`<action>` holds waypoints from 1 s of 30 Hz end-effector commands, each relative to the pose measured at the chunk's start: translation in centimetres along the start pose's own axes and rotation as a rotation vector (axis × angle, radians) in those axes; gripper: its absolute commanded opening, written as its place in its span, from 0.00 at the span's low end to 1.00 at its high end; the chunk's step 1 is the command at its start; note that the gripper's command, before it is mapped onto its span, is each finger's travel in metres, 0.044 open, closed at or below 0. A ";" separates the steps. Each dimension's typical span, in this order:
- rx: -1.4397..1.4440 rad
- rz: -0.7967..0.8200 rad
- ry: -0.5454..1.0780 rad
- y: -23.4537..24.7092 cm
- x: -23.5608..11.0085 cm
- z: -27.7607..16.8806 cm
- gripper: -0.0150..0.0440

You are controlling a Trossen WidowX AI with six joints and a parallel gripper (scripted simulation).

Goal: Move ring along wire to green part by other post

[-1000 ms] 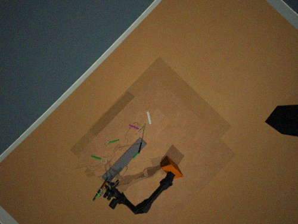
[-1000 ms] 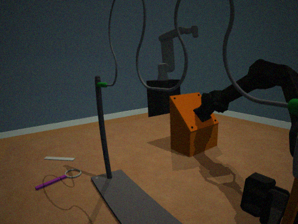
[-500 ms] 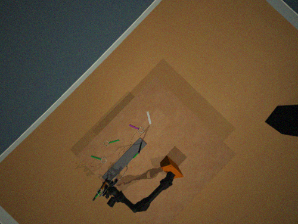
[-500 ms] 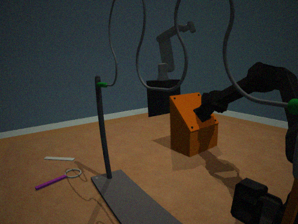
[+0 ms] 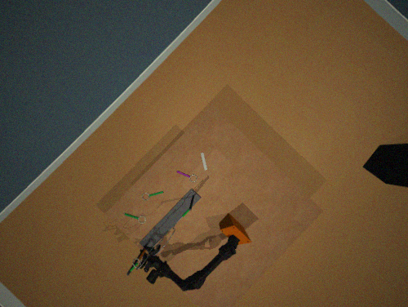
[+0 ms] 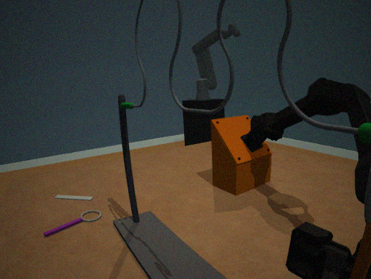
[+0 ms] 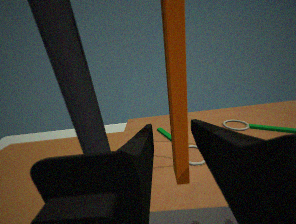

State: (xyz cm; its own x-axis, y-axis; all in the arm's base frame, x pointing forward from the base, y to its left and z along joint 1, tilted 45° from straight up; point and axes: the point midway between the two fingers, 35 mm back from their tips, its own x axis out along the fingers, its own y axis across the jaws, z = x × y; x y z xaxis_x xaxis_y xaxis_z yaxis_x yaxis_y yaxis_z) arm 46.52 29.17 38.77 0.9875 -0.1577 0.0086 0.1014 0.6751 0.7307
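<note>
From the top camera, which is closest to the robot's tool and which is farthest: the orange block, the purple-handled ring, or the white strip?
Measured from the tool at the lower left:
1. The orange block, off to the tool's right in the picture.
2. The purple-handled ring, up past the far end of the grey base plate.
3. The white strip, just beyond that ring, farthest.

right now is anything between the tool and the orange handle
Nothing visible. In the wrist view the orange handle hangs upright in the gap between the tool's two fingers, which stand open on either side, not closed on it. The dark post stands off to the left.
</note>
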 end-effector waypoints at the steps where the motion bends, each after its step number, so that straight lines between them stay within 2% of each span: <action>1: -0.006 0.002 0.004 0.0 0.0 -0.1 0.53; 9: -0.006 0.002 0.004 0.0 0.0 -0.1 0.53; 14: 0.000 0.001 0.001 0.0 0.0 0.0 0.30; 16: 0.000 0.001 0.001 0.0 0.0 0.0 0.28; 22: 0.000 0.001 0.001 0.0 0.0 0.0 0.01; 30: -0.001 0.002 0.001 0.0 0.0 0.4 0.00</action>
State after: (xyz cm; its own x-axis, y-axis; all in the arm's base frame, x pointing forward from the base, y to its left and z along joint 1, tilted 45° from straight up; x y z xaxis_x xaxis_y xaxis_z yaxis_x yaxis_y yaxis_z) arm 46.51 29.15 38.81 0.9876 -0.1568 0.0089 0.1005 0.6749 0.7310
